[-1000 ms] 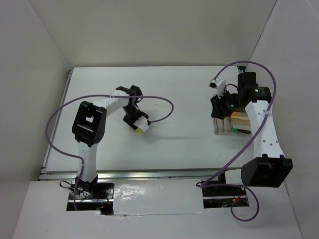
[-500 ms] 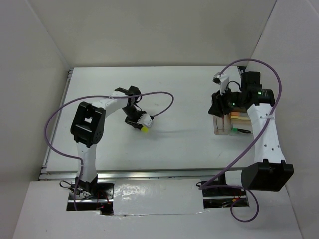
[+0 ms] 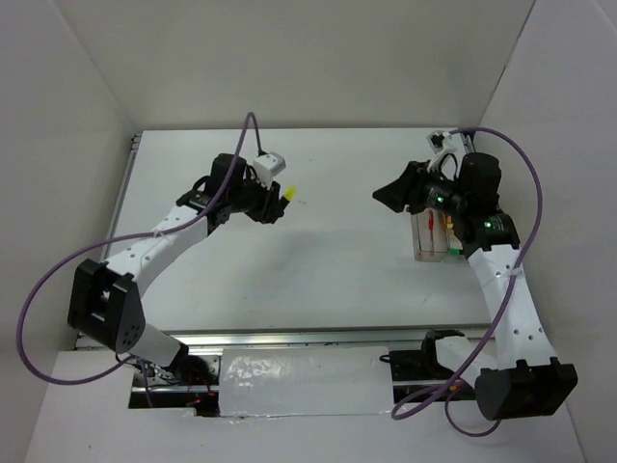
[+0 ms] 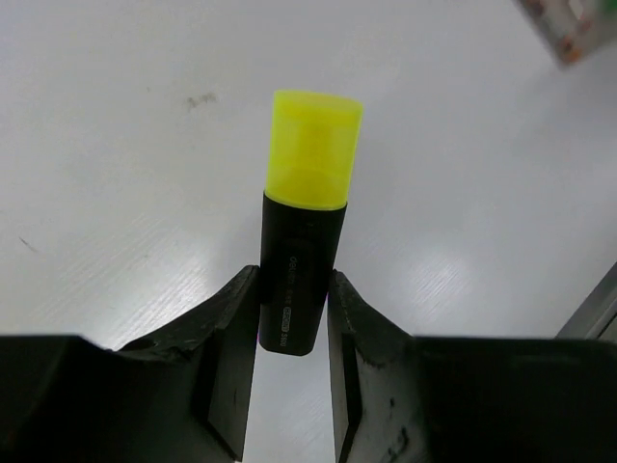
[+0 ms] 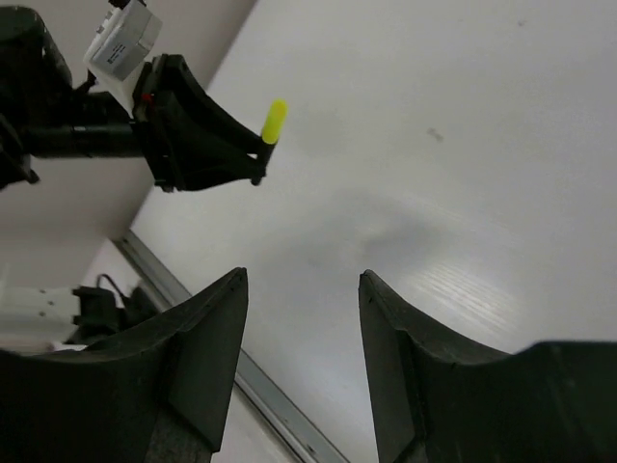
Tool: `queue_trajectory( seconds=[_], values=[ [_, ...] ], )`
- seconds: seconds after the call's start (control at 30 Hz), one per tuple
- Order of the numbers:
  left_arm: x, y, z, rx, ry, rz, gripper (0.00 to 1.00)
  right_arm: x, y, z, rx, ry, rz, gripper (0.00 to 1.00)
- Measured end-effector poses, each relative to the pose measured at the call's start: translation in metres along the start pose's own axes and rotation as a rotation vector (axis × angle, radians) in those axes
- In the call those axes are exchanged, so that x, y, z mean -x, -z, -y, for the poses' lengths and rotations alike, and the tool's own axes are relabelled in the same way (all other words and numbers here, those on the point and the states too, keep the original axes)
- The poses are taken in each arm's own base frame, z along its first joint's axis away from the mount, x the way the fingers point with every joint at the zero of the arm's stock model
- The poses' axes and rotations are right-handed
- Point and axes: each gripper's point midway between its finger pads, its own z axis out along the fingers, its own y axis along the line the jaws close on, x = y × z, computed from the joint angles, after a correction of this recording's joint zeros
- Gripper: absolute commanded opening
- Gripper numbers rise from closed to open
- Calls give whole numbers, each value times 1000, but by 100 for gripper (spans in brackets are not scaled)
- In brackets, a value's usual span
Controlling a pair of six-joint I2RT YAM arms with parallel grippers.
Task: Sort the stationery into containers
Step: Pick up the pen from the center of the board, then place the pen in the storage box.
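Since one second ago, both arms have repositioned. The left arm has stretched out across the table toward its far middle, and the right arm has turned its pincer away from the desk organiser to face left.

The left pincer is closed narrowly on a black highlighter. Both fingers press the barrel near its rear end. The yellow cap projects forward beyond the fingertips, and the highlighter is held above the table surface.

The right pincer stands moderately wide with nothing between its fingers. It points toward the left pincer and is well apart from it.

The desk organiser stands on the right side of the table, just to the right of and nearer the front than the right pincer. Red and green items show inside it.
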Motion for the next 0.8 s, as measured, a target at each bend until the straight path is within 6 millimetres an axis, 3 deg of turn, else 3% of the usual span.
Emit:
queue_trajectory(
  seconds=[0.17, 0.37, 0.5, 0.8],
  values=[
    [39, 11, 7, 84, 268, 117, 0, 5, -36, -30, 87, -135, 3, 58],
    [56, 10, 23, 74, 423, 149, 0, -13, -83, -42, 106, -259, -69, 59],
    [60, 9, 35, 52, 459, 147, 0, -20, -110, -44, 81, -281, -107, 60],
    [55, 3, 62, 8, 459, 111, 0, -5, -143, -60, 64, -269, -86, 59]
  ],
)
